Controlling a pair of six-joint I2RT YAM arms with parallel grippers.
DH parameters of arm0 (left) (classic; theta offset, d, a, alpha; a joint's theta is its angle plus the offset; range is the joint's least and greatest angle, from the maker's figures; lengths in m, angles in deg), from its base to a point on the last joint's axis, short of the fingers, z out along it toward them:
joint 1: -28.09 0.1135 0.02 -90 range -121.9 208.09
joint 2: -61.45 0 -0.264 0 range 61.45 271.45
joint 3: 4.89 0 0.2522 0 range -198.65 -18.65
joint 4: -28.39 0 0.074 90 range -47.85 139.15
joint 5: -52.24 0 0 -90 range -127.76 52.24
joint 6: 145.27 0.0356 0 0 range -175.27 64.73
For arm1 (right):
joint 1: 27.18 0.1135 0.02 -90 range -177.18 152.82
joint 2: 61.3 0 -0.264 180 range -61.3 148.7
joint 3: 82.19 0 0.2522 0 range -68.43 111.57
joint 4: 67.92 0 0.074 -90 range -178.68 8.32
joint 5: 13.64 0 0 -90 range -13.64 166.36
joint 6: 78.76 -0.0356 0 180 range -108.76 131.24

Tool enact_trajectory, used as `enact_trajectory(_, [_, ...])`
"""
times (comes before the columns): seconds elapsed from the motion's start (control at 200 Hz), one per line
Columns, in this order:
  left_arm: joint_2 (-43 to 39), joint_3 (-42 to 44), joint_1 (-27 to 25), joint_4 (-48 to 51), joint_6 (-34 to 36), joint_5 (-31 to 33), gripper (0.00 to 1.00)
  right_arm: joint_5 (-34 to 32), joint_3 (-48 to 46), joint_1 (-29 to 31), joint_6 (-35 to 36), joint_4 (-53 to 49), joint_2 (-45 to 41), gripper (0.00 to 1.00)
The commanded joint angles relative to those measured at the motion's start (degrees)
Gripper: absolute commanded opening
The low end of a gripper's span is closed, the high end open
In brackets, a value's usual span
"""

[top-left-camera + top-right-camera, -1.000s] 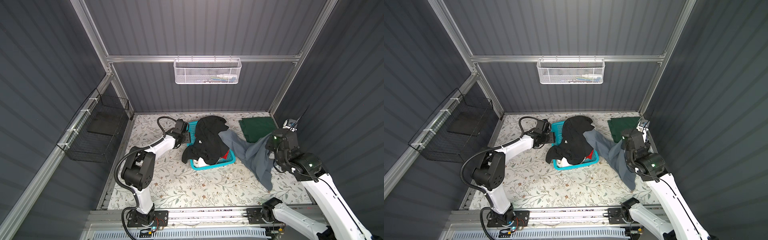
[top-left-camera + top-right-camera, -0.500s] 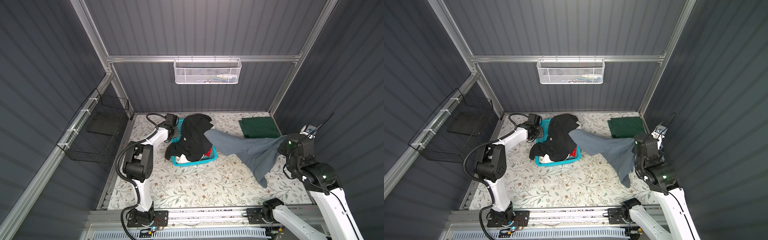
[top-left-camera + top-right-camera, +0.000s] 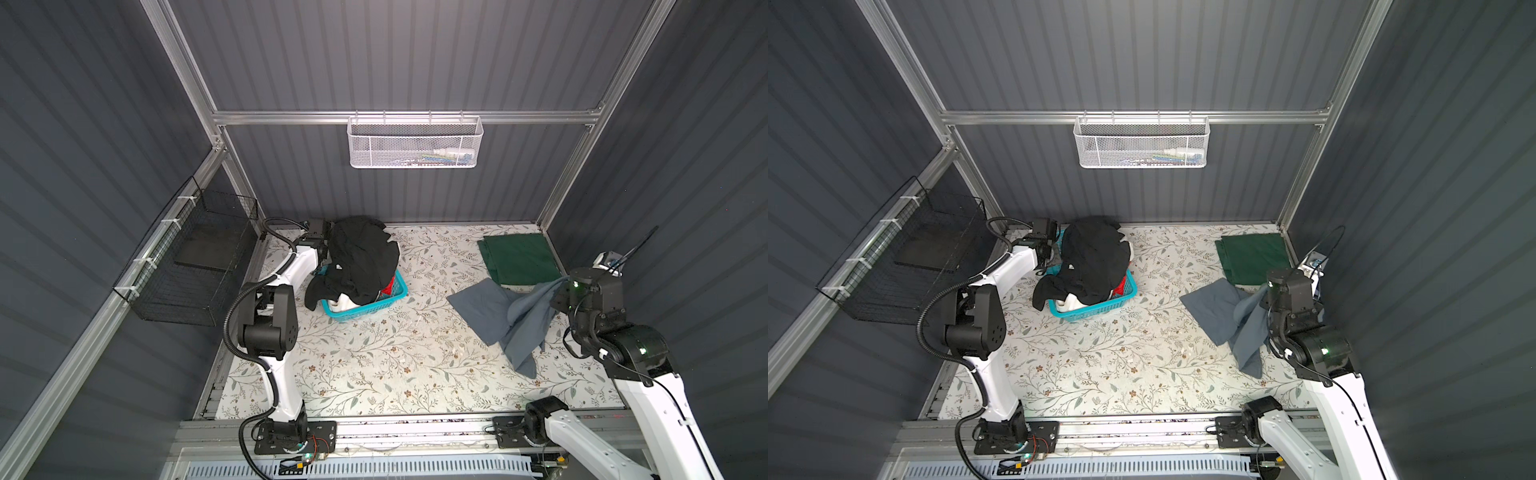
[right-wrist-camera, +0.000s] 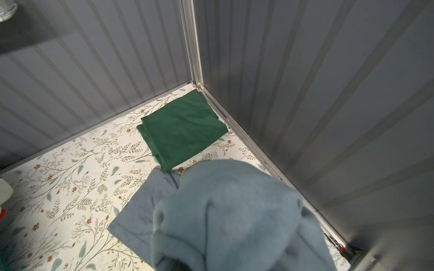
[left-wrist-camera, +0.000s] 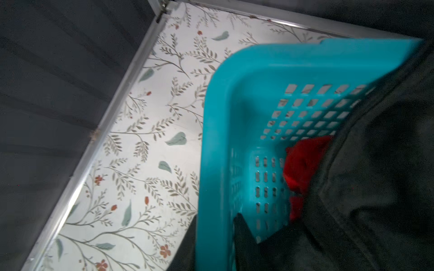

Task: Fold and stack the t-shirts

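At the right edge of the floral table [image 3: 374, 365] we see the slate blue-grey t-shirt [image 3: 494, 316] partly raised. One bunched part rises to the right gripper [image 3: 560, 286], which is clenched on the cloth. The rest lies crumpled on the table, with one flap spread toward the middle and a long tail trailing toward the front. Just behind it, in the back right corner, the dark green t-shirt [image 4: 183, 126] lies folded into a flat rectangle, and its near corner seems to meet the grey cloth.

We judge the grey shirt light, limp and in no way fragile. It has no stiffness, so it sags from any single hold and drags its free ends along the table. Its knit looks matte and faintly fuzzy in the right wrist view, so it should not slide out of closed jaws, but a pinch in the middle only bundles it. We would take it by both shoulders or by two hem corners, one per arm, to spread it flat before folding.

Toward the back left stands the turquoise basket [image 3: 361, 309], made of hard plastic with a lattice wall and a smooth rounded rim. It holds the black t-shirt [image 3: 359, 262], heaped on top and spilling over the side, with a red t-shirt [image 5: 303, 164] and a white t-shirt [image 3: 345, 301] beneath. The left gripper [image 3: 322, 259] sits at the basket's rim on the side toward the left wall, and we cannot tell whether it is released or gripping
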Motion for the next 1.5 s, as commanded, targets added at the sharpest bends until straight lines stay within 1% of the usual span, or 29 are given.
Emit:
enact_trajectory(0.0, [2.9, -4.9, 0.3, -0.6, 5.4, 8.1, 0.37, 9.1, -3.9, -0.1, -3.7, 4.6, -0.1, 0.00])
enact_trajectory(0.035, [4.0, -6.5, 0.3, -1.0, 7.2, 8.9, 0.43, 12.1, -5.4, -0.1, -4.7, 5.6, 0.2, 0.00])
enact_trajectory(0.085, [6.0, -9.5, 0.3, 0.2, 9.1, 10.8, 0.59, 15.5, -7.3, 0.0, -7.0, 6.6, 0.8, 0.00])
enact_trajectory(0.16, [8.0, -14.4, 0.3, 4.3, 10.4, 12.7, 0.71, 21.7, -10.2, 0.1, -8.6, 9.4, 1.7, 0.00])
enact_trajectory(0.2, [7.3, -15.0, 0.3, 5.2, 9.9, 12.4, 0.79, 23.9, -11.4, 0.5, -9.7, 10.3, 2.1, 0.00])
enact_trajectory(0.335, [-2.2, -8.2, -1.6, 0.8, 6.4, 5.6, 0.87, 26.3, -14.4, 2.8, -11.9, 13.8, 3.0, 0.00])
enact_trajectory(0.38, [-5.5, -6.0, -3.3, -0.3, 5.3, 3.4, 0.88, 26.9, -15.1, 3.8, -12.2, 15.1, 3.4, 0.07])
enact_trajectory(0.42, [-7.6, -4.8, -5.0, -0.7, 4.6, 1.1, 0.89, 27.8, -15.6, 4.6, -12.4, 16.5, 3.9, 0.13])
enact_trajectory(0.465, [-8.9, -4.4, -7.3, -0.3, 4.3, -1.3, 0.89, 28.2, -15.9, 6.0, -12.5, 17.4, 4.7, 0.15])
enact_trajectory(0.52, [-9.1, -5.5, -10.4, 2.0, 3.4, -2.2, 0.89, 28.4, -16.1, 7.6, -12.8, 18.5, 5.8, 0.18])
enact_trajectory(0.59, [-8.4, -6.4, -13.9, 4.1, 2.0, -5.6, 0.90, 28.7, -16.6, 9.7, -14.0, 20.2, 7.3, 0.21])
enact_trajectory(0.625, [-7.9, -6.6, -15.0, 4.7, 0.7, -8.6, 0.91, 29.6, -17.0, 10.9, -13.9, 21.9, 8.2, 0.25])
enact_trajectory(0.665, [-7.3, -6.6, -16.2, 5.1, -1.0, -11.7, 0.92, 29.7, -16.8, 12.5, -13.2, 23.3, 9.2, 0.32])
enact_trajectory(0.705, [-6.8, -6.1, -17.4, 4.6, -2.1, -14.4, 0.92, 29.2, -16.0, 14.1, -12.6, 23.3, 10.4, 0.34])
enact_trajectory(0.735, [-6.3, -5.9, -18.3, 4.4, -2.8, -15.5, 0.92, 28.8, -15.1, 15.0, -12.0, 22.9, 11.3, 0.34])
enact_trajectory(0.78, [-5.4, -5.8, -19.6, 4.3, -3.5, -15.8, 0.92, 28.4, -14.1, 15.6, -11.7, 22.3, 12.1, 0.39])
enact_trajectory(0.8, [-5.0, -5.8, -20.1, 4.3, -3.7, -15.9, 0.92, 28.4, -13.9, 15.8, -11.8, 22.2, 12.3, 0.41])
enact_trajectory(0.825, [-4.3, -5.8, -20.7, 4.3, -4.0, -16.4, 0.92, 28.2, -14.0, 15.8, -12.0, 22.3, 12.2, 0.50])
enact_trajectory(0.835, [-4.0, -5.9, -20.9, 4.4, -4.1, -16.6, 0.92, 28.0, -14.1, 15.8, -12.1, 22.4, 12.2, 0.57])
enact_trajectory(0.855, [-3.5, -5.9, -21.3, 4.4, -4.2, -17.3, 0.92, 27.8, -14.3, 15.7, -12.3, 22.5, 11.9, 0.66])
enact_trajectory(0.89, [-2.5, -6.0, -21.7, 4.5, -4.7, -18.2, 0.92, 27.2, -14.9, 15.8, -12.6, 22.9, 11.4, 0.77])
enact_trajectory(0.93, [-1.4, -6.4, -22.2, 5.2, -5.2, -18.6, 0.92, 26.5, -15.7, 15.8, -12.9, 23.2, 10.5, 0.83])
enact_trajectory(0.99, [-0.1, -7.0, -23.0, 5.9, -5.5, -18.8, 0.92, 24.9, -16.8, 15.8, -13.3, 23.3, 8.9, 0.89])
enact_trajectory(1.07, [0.9, -6.9, -23.6, 5.9, -5.8, -19.3, 0.92, 22.8, -18.0, 15.8, -13.7, 22.9, 6.9, 0.92])
enact_trajectory(1.166, [2.3, -6.8, -24.0, 5.4, -6.2, -20.6, 0.86, 21.0, -18.9, 15.7, -13.9, 21.9, 5.1, 0.93])
enact_trajectory(1.266, [4.2, -7.3, -24.3, 6.0, -6.2, -21.0, 0.84, 20.1, -19.3, 15.7, -13.9, 21.3, 4.1, 0.94])
enact_trajectory(1.311, [5.0, -7.3, -24.3, 6.3, -6.1, -21.0, 0.79, 19.7, -19.4, 15.7, -13.9, 21.1, 3.9, 0.94])
enact_trajectory(1.421, [5.9, -7.1, -24.3, 7.7, -5.4, -20.9, 0.62, 19.3, -19.3, 15.7, -14.0, 20.7, 4.0, 0.95])
enact_trajectory(1.496, [5.4, -5.7, -24.3, 7.9, -4.7, -20.1, 0.56, 19.0, -19.3, 15.7, -13.7, 20.7, 4.0, 0.95])
